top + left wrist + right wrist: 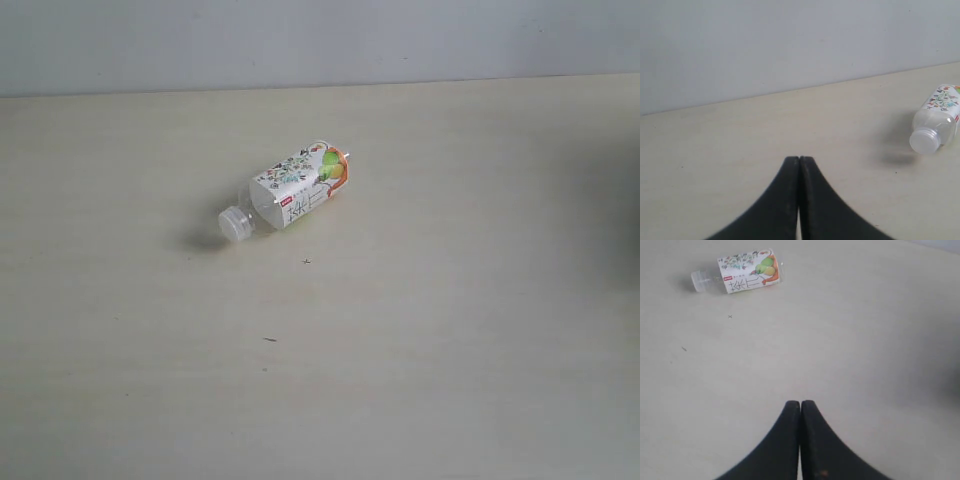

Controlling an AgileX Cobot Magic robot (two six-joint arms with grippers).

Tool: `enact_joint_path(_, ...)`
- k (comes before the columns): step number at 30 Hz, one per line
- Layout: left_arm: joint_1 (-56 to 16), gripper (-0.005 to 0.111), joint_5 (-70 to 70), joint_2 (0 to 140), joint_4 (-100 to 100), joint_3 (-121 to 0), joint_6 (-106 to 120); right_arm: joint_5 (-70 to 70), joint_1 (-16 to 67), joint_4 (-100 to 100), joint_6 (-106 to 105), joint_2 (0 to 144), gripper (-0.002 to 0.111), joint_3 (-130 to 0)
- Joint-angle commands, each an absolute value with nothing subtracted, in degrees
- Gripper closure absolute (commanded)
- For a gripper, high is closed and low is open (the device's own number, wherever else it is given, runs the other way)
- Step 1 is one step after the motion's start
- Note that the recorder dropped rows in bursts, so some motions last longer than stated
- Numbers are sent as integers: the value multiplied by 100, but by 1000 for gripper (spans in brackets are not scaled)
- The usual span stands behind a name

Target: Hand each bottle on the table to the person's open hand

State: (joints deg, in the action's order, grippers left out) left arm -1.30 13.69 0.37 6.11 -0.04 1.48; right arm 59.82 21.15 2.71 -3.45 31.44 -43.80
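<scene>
Bottle: the floral bottle [295,190] with the orange patch lies on its side near the middle of the table [450,350]. In the exterior view its pale cap [234,225] points to the front left.
Left gripper: the left gripper [799,159] has its two black tips pressed together, with nothing between them. The bottle lies well apart from it, ahead and off to one side, cap end turned its way.
Right gripper: the right gripper [800,402] is squeezed closed too, and holds nothing. The bottle lies far ahead of it, long side showing.
Around: a few tiny dark specks [306,261] sit on the table near the bottle.
In the way: only bare table lies between each gripper and the bottle.
Edges: the far table edge meets a pale grey wall [300,40] behind the bottle.
Open room: wide flat table all around the bottle.
</scene>
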Motion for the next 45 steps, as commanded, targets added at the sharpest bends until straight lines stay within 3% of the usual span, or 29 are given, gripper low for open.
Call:
enact_joint_path(1,-117,106,1364,0,579,0,134,5711,2097,190,-501,2590,108,-3829)
enact_joint_path(9,-117,106,1364,0,579,0,134,4747,2097,0,-501,1254,108,-2875)
enact_joint_path(18,-117,106,1364,0,579,0,134,4504,2097,-252,-451,53,108,-2747)
enact_joint_path(45,-117,106,1364,0,579,0,134,4479,2097,-252,-451,0,108,-2737)
